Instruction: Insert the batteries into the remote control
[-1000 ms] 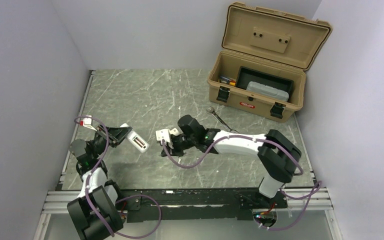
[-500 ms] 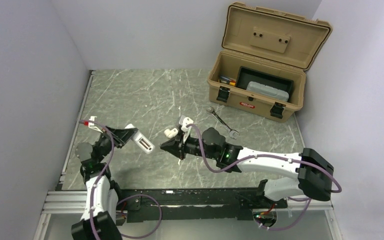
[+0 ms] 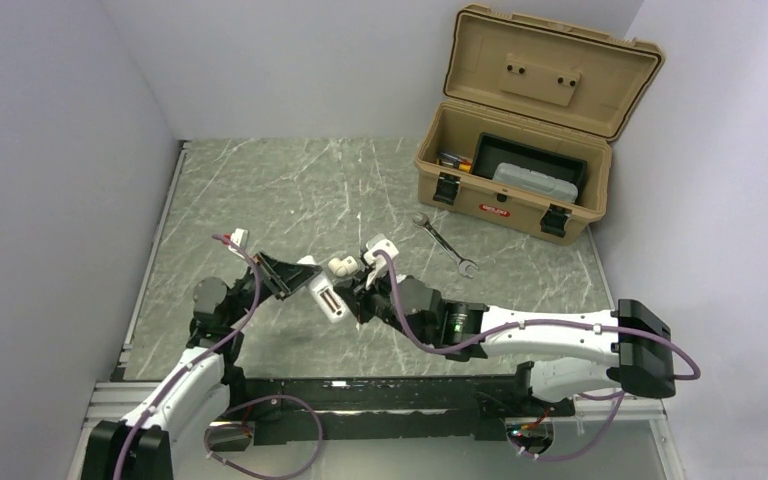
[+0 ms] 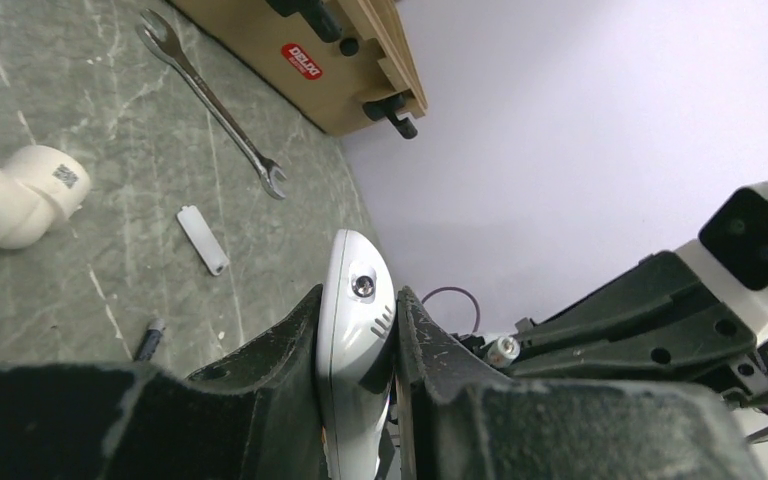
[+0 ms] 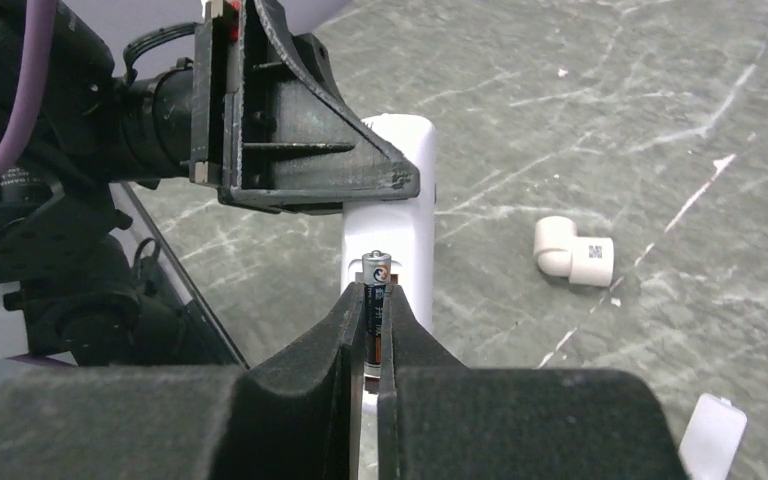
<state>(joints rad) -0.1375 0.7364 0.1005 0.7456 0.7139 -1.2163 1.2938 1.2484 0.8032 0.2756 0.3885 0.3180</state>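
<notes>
Battery point(image 5: 375, 268) pinched in my right gripper point(image 5: 373, 308), fingers drawn narrow on its dark body so only the capped tip pokes out ahead of them. My left gripper point(image 4: 358, 305) is clamped shut on the remote control point(image 4: 356, 345) and holds it tilted, clear of the table point(image 3: 260, 190). I judge this keeps its open back turned toward my right hand, so the cell can go straight in. From my right wrist the tip sits just at the slot in the white body; whether it touches I cannot tell. My left fingers cover one end of the handset and leave the slot end bare. The slot looks snug, so there is little room for a crooked entry. On the table below lie the second battery point(image 4: 148, 338), the white cover strip point(image 4: 203, 239), the pipe fitting point(image 4: 15, 195) and the wrench point(image 4: 215, 105), all near but under us. The toolbox point(image 3: 505, 190) stands well apart, so I have free space to either side
</notes>
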